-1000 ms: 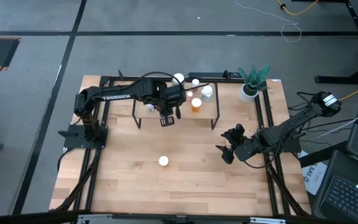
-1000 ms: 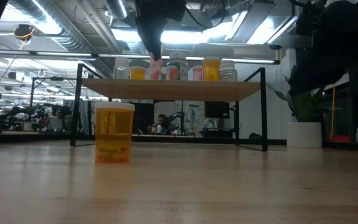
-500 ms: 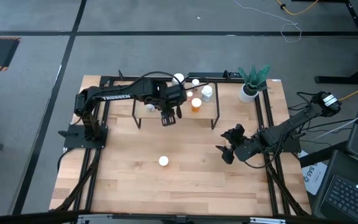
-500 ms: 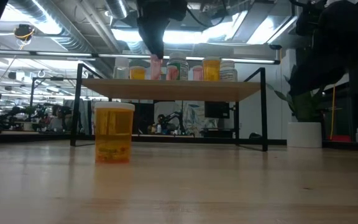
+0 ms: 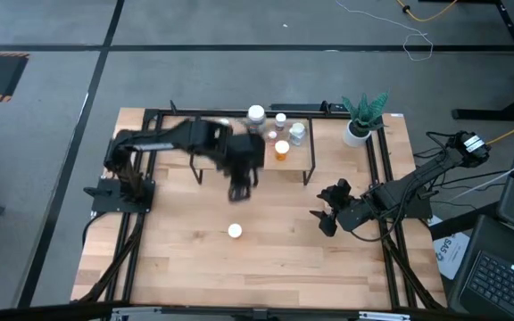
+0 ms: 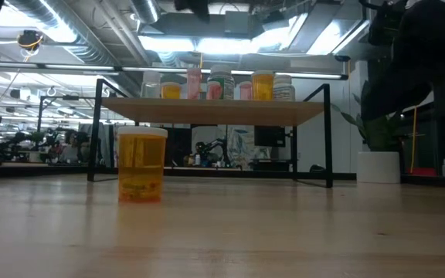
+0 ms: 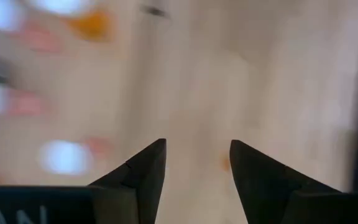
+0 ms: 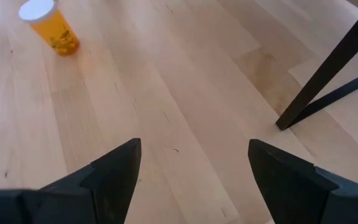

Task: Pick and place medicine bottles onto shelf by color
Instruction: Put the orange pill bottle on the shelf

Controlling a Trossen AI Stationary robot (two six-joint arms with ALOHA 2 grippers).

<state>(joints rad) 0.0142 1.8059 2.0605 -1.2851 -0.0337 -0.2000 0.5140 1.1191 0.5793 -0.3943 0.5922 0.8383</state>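
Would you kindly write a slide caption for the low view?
One orange white-capped medicine bottle stands on the wooden tabletop before the low light-wood shelf lined with bottles.

Four cameras, one shared bottle
Overhead looks straight down; low, right-wrist views share the lone white-capped orange medicine bottle (image 5: pixel 235 231) (image 6: pixel 142 164) (image 8: pixel 49 25).

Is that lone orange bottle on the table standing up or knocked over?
Upright. The orange bottle stands on its base on the table, white cap on top.

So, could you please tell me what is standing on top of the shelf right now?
On the shelf stands a row of medicine bottles, at least six in the low view: orange, pinkish and white ones. From above, the left gripper and its arm cover the shelf's left part, so more may hide there.
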